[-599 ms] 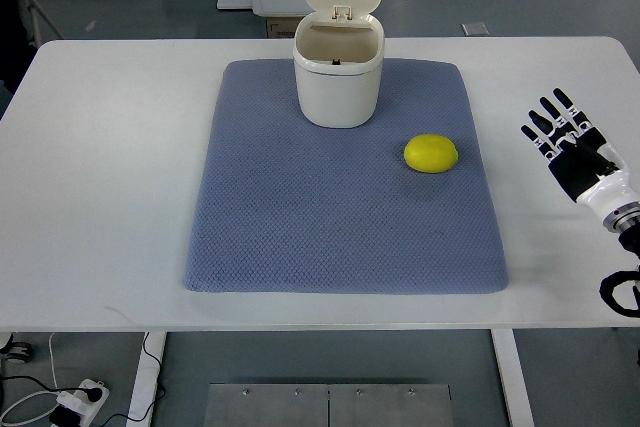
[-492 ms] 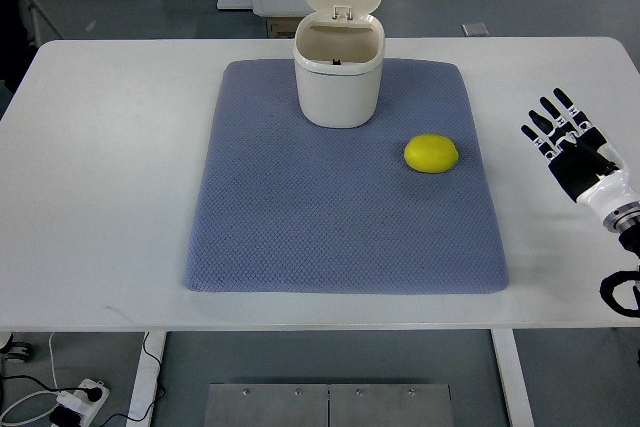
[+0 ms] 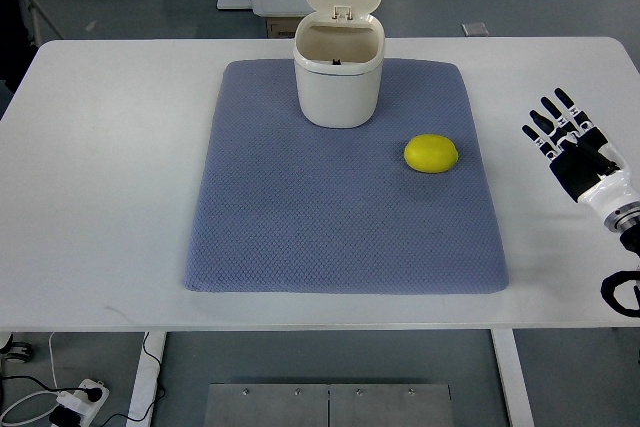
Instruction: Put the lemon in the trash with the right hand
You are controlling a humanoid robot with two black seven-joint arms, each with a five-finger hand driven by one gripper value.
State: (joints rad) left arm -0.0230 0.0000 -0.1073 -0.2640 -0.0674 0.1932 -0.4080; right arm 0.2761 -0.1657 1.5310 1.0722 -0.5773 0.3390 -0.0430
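The lemon lay on the mat, toward the worktop's right edge, near the open bin. The right robot hand rested empty, fingers extended. Firm, light, prone to rolling: best cupped around its middle.

The right hand, fingers extended, has stayed in place over the white table.

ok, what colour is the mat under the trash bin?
Blue-grey with a fine woven texture, on the mat under the cream trash bin, top view.
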